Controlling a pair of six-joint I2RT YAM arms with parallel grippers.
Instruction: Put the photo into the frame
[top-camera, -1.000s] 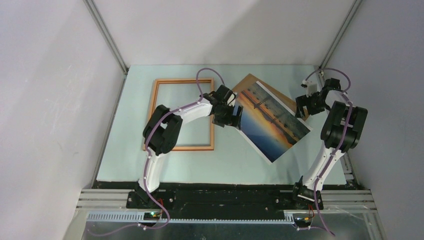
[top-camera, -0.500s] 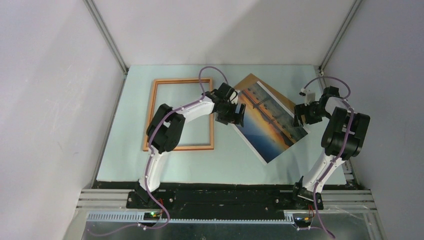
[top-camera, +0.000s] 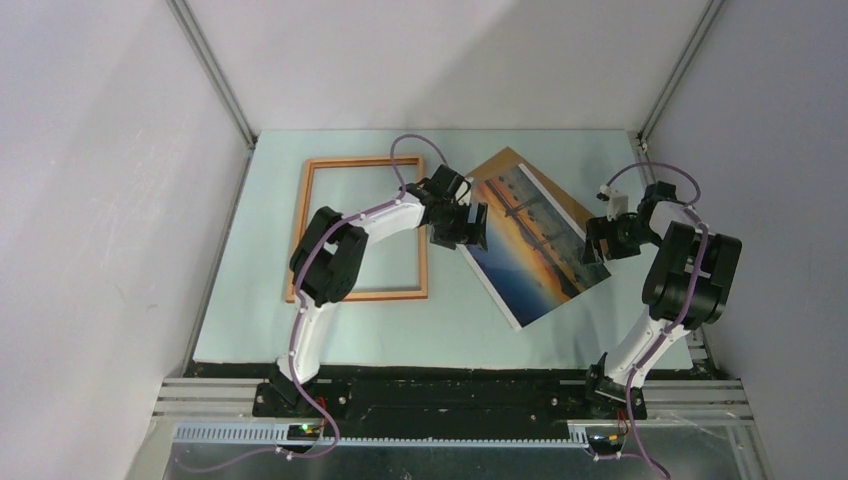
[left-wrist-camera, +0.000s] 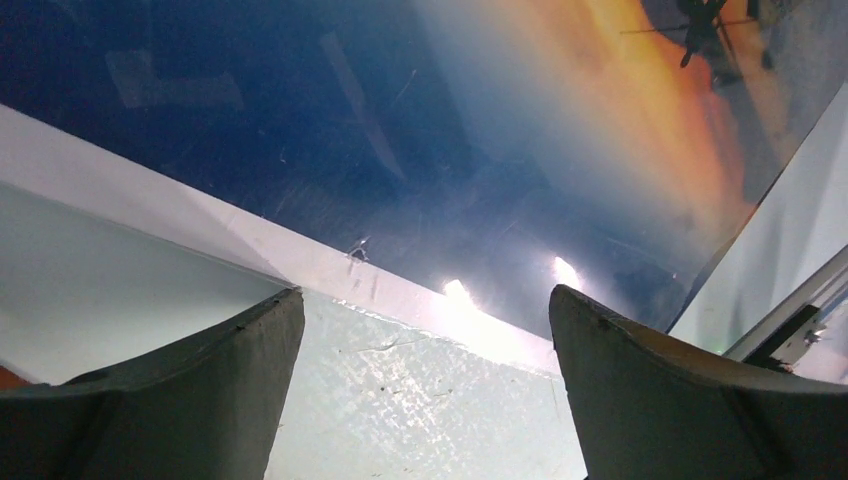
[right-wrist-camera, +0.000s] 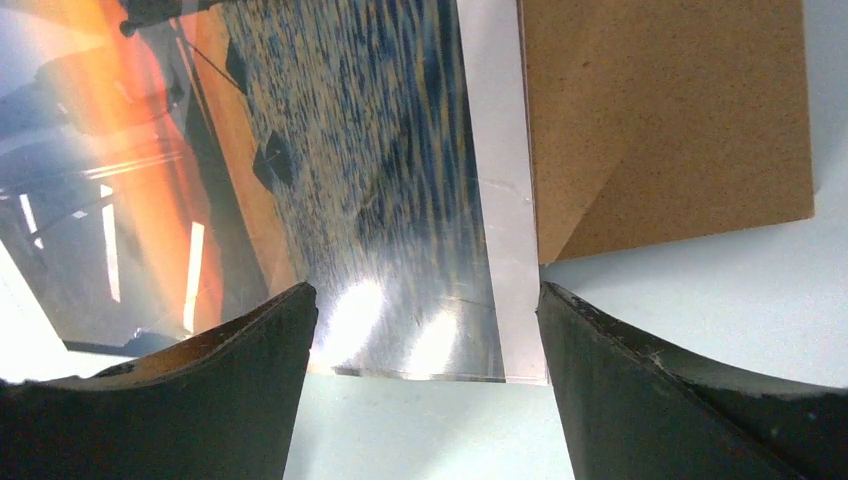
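Orange-brown wood on the left half of the pale green surface (top-camera: 450, 335) — found the frame (top-camera: 355, 160) lying flat there, with nothing inside it but bare surface. Found the photo (top-camera: 530, 250) outside it on the right half, face up and askew, resting partly on a brown backing board (right-wrist-camera: 670, 120).

Compared with a second earlier: saw the photo slid a little leftward and toward the near edge, turned slightly, with more of the board bared at the far right. Saw the right gripper (right-wrist-camera: 428, 295) brought nearer and down to the photo's right corner, jaws spread to either side of the white border, pinching nothing. Saw the left gripper (left-wrist-camera: 425, 300) shifted only slightly, low over the photo's left border, jaws spread wide and likewise empty. Could not tell from any view whether either set of tips pressed on the print.

Judged the sheet to be getting nudged toward the frame, not lifted. Reckoned most of the task undone — photo near the frame's right rail, not yet within it, and still needing to be squared to the opening. Expected trouble from the glossy sheet lying flat, with little edge to pinch unless a corner is raised off the board.
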